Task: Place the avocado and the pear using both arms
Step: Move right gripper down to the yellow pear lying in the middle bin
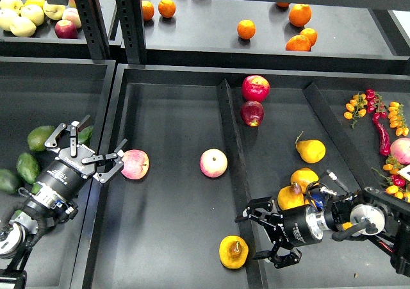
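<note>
Nearest, the right gripper (268, 236) has its jaws spread, with the pear (234, 252) lying free on the dark surface (173, 225) just left of them. The left gripper (96, 149), jaws also spread and holding nothing, has an avocado (40, 137) just left and a pink apple (135, 164) just right of its right fingertip. Farther off, beyond both, oranges (246, 29) sit on the black shelf (205, 26).

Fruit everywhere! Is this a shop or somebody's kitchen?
More like a shop's fruit stand, probably a mock one: black trays sort the fruit, with oranges on an upper shelf, avocados in the left tray, and pears on the right.
</note>
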Robot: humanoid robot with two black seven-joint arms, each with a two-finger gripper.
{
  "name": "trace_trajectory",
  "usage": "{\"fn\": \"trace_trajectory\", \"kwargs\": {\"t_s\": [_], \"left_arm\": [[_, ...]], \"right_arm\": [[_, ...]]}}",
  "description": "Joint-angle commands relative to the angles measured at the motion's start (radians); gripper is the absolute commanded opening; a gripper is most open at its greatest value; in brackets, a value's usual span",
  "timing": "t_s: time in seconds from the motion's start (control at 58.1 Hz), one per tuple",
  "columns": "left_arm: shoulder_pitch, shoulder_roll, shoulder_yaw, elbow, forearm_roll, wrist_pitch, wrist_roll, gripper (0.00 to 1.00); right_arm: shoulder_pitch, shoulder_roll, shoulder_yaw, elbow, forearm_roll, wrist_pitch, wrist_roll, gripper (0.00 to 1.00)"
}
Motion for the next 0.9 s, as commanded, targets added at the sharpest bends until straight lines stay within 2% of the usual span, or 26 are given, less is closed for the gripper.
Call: {"fn": "trace_trajectory", "kwargs": {"t_s": [0.0,0.275,0.878], "left_arm": [[-0.010,0.000,0.015,-0.003,0.004,0.000,0.000,0.99],[-0.016,0.000,0.020,-0.005,0.006,0.000,0.000,0.99],[-0.010,0.000,0.023,-0.006,0.006,0.000,0.000,0.99]], "right_arm": [[-0.002,0.015,-0.002,-0.028,-0.008,0.000,0.000,0.98],[0.000,0.072,-0.012,-0.102,-0.010,0.000,0.000,0.95],[-0.003,0.175,0.001,-0.233,-0.001,0.000,0.000,0.78]]}}
